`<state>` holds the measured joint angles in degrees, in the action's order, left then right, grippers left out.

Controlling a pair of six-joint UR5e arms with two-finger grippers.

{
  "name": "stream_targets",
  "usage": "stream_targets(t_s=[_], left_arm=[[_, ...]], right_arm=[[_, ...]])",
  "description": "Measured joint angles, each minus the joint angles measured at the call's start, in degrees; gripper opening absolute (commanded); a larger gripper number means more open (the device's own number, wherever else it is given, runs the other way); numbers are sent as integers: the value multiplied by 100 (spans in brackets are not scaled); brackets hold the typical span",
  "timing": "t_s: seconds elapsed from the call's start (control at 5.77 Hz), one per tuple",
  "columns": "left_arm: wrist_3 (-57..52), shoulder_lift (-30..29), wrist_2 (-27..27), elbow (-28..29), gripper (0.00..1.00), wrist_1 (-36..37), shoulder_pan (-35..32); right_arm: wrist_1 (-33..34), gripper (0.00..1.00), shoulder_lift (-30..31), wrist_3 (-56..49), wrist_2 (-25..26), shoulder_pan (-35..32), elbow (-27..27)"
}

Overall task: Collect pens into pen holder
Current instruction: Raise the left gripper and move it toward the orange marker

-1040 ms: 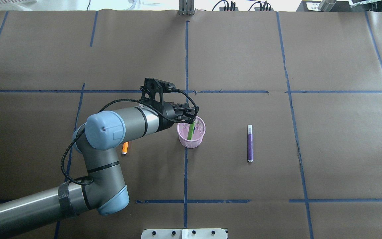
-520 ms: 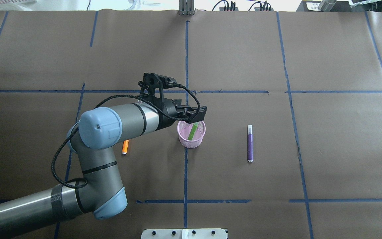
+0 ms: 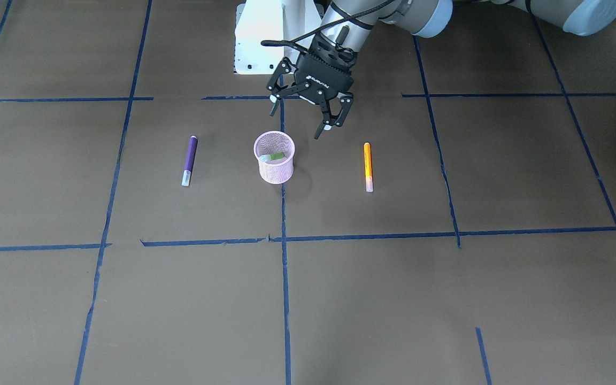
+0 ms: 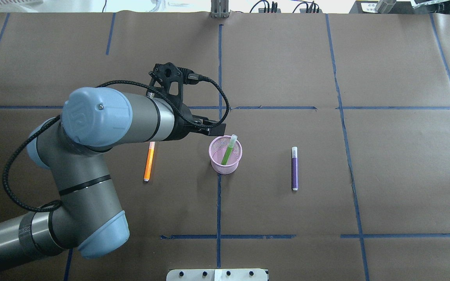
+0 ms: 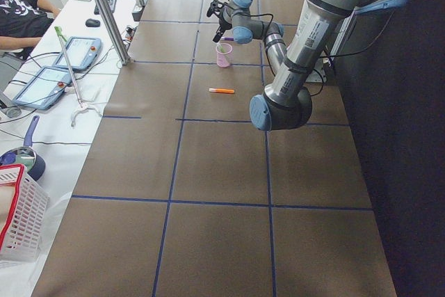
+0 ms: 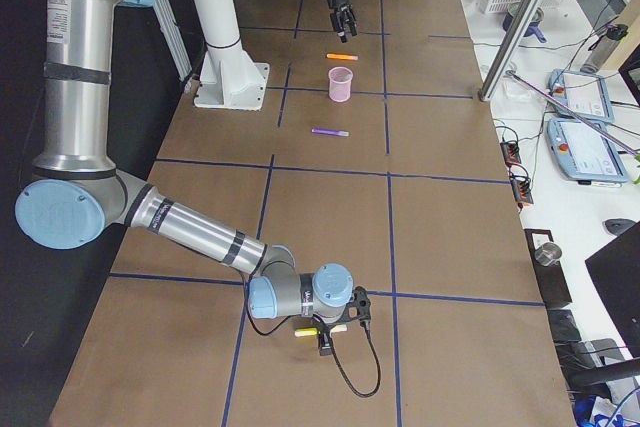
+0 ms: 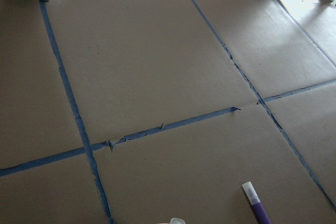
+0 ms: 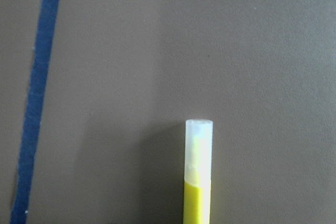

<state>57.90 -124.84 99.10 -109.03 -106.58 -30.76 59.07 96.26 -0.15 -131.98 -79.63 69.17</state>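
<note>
Hovering wide open, empty, up-left of pen holder (image 4: 225, 168): left fingers (image 3: 329, 120), withdrawn since 1 s ago. Green pen (image 4: 228, 150) now leaning inside; orange pen (image 4: 149, 162) left, purple pen (image 4: 295, 169) right, open bench (image 4: 365, 58) around both. Right fingers (image 6: 320, 335): cannot tell.

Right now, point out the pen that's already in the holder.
The green pen, leaning inside the pink pen holder. The orange pen and purple pen lie flat, one on each side of it.
</note>
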Motion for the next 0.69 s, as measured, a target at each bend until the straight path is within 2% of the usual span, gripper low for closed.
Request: stream_targets(t_s=[0.69], left_arm=[[-292,302,1495,30,100,1215,-760]], right_arm=[[-4,16,1,202,-10,0,1]])
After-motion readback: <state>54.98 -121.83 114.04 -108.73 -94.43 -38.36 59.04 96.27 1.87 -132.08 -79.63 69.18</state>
